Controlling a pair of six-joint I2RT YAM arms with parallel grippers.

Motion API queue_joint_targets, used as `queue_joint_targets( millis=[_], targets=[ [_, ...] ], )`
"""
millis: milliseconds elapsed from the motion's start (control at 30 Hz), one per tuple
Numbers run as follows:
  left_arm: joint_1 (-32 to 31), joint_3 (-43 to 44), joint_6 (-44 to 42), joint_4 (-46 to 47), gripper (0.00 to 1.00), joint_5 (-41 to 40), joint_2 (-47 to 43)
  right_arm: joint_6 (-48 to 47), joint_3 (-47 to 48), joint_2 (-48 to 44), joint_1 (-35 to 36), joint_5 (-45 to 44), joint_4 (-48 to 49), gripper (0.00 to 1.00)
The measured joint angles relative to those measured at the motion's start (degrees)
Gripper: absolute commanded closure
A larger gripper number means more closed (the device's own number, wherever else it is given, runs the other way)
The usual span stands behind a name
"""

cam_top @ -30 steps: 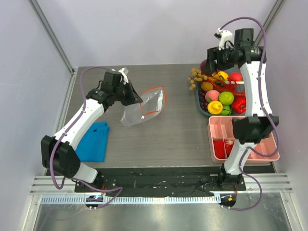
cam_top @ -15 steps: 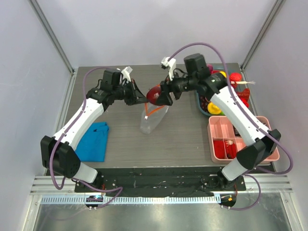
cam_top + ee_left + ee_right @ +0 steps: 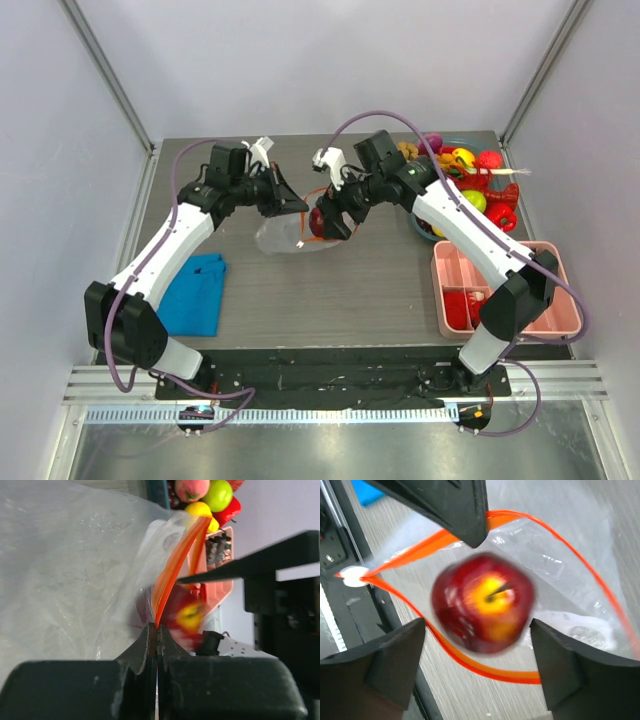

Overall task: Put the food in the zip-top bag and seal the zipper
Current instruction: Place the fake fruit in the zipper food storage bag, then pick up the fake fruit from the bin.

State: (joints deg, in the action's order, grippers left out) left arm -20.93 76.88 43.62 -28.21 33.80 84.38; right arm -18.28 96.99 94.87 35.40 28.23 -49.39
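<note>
The bag is clear, crinkly plastic and hangs from the left gripper above the grey wood-grain table with its mouth pulled open into a loop. The zipper, a thin, smooth orange-red strip, rims that mouth. Its small white end piece sits at 1 corner of the loop. A glossy red apple with a yellow patch around its stem is right at the mouth. The right wrist view shows it motion-blurred, framed by the zipper's ring. From above it sits at the bag's right edge.

The left gripper is at the bag's far-left corner. Its 2 black fingers are pressed flat together and pinch 1 lip of the zipper, which rises straight out from between the tips. The right gripper is over the bag's mouth with its 2 fingers spread wide, 1 on each side of the apple. A gap shows on both sides, so the fingers touch neither the apple nor the bag.

Well to the right of the bag, a heap of round, shiny toy fruits in red, yellow, green and pink fills a dark tray. A pink box with compartments stands to the bag's near right. A folded blue cloth lies flat to its near left.
</note>
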Motion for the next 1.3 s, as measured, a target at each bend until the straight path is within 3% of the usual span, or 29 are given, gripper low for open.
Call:
queue_joint_targets(
  millis=[100, 433, 733, 933, 1300],
  targets=[
    [-0.1, -0.2, 1.0, 1.3, 1.00, 1.9, 0.0, -1.1, 0.7, 1.3, 0.3, -1.2, -2.2, 0.00],
    [0.1, -1.7, 3.0, 3.7, 1.00, 4.6, 0.0, 0.3, 3.5, 1.5, -2.6, -2.1, -5.1, 0.00],
    [0.1, -1.9, 3.8, 4.7, 1.00, 5.3, 0.2, 6.5, 15.5, 4.0, -30.1, 1.3, -4.8, 0.01],
    [0.1, -1.9, 3.7, 4.6, 1.00, 5.2, 0.2, 4.2, 20.1, 7.3, -40.2, 1.0, -9.1, 0.04],
    [0.1, -2.8, 3.5, 4.7, 1.00, 5.2, 0.2, -5.3, -2.6, -4.3, -40.5, -3.8, -14.5, 0.06]
  ],
)
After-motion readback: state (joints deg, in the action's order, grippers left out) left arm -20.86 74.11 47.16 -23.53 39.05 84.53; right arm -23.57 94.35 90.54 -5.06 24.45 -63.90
